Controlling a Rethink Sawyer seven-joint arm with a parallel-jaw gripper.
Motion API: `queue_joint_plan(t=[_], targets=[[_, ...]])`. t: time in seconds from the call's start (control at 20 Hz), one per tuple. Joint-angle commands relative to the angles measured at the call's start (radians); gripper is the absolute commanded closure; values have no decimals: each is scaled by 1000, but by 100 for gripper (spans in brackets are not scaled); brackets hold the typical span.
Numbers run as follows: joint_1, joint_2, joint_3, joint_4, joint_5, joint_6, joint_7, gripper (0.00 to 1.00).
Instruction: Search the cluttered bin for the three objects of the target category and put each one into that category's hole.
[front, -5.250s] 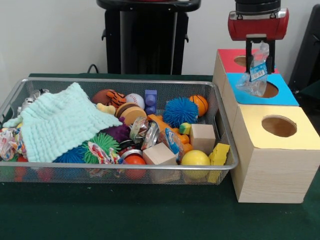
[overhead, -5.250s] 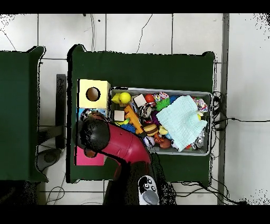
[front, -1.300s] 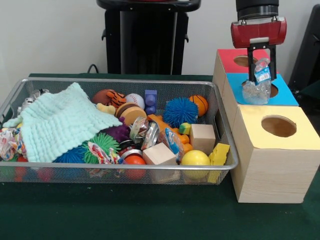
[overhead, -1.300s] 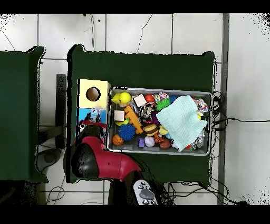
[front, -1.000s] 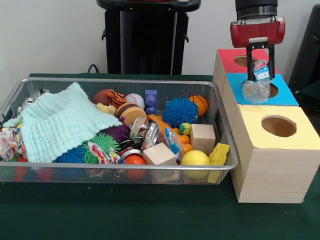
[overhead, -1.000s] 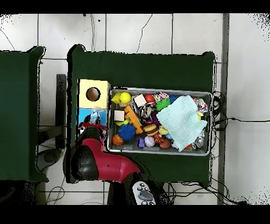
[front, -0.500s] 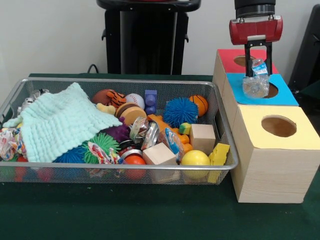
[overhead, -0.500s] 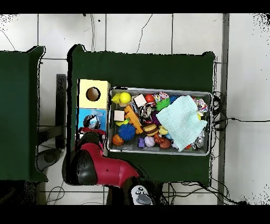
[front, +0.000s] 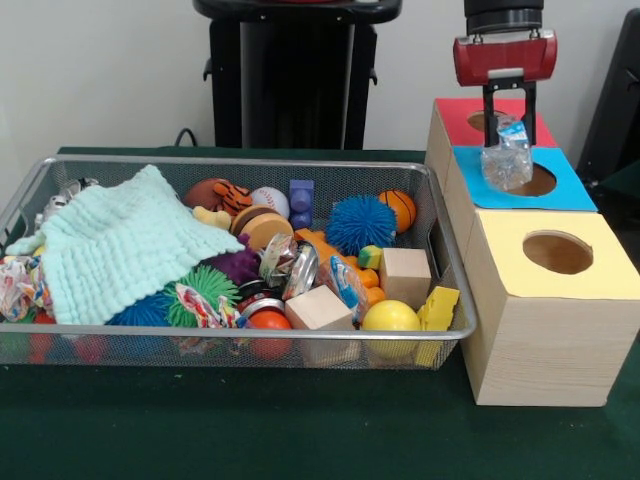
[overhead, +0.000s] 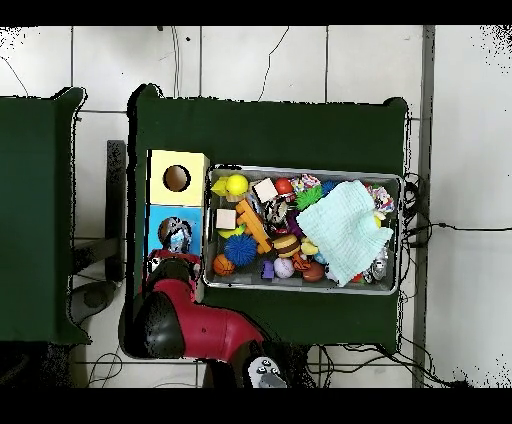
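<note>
One clear wrapper (front: 507, 160) with a blue label hangs pinched in the closed tool (front: 508, 116), over the boundary between the red-topped box (front: 455, 118) and the blue-topped box (front: 480, 190); in the front view the bag dangles in front of the blue opening while the target hole (front: 483, 121) lies just behind it, so the drop does not yet look lined up. On the green counter (front: 250, 430) the cluttered bin (front: 250, 160) is the largest thing, and it is packed. A mint-green knitted cloth (front: 125, 245) covers much of its left half and may well hide things beneath it. Among the toys to its right sit a blue spiky ball (front: 360, 222), two wooden blocks (front: 405, 275), a yellow ball (front: 391, 317), a small basketball (front: 398, 208), and a baseball (front: 270, 200). A crinkly blue-and-white printed packet (front: 345, 285) near the middle of the bin, and a shiny crumpled wrapper (front: 290, 265) just beside it, look like possible further targets, though I cannot be sure of either. By my reading the task is in its early or middle part: one wrapper is held above the boxes, not yet released, and what already lies inside the red box cannot be seen. The yellow-topped box (front: 545, 300) stands nearest the camera and plays no part. Little blocks the drop itself; the risk is the limp bag falling into the blue hole.
</note>
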Motion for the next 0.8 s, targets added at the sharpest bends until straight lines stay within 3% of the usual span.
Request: queue_joint_plan(t=[0.05, 0.8], targets=[[-16, 104, 7, 138, -20, 81, 264, 100], [50, 162, 23, 119, 22, 43, 293, 100]])
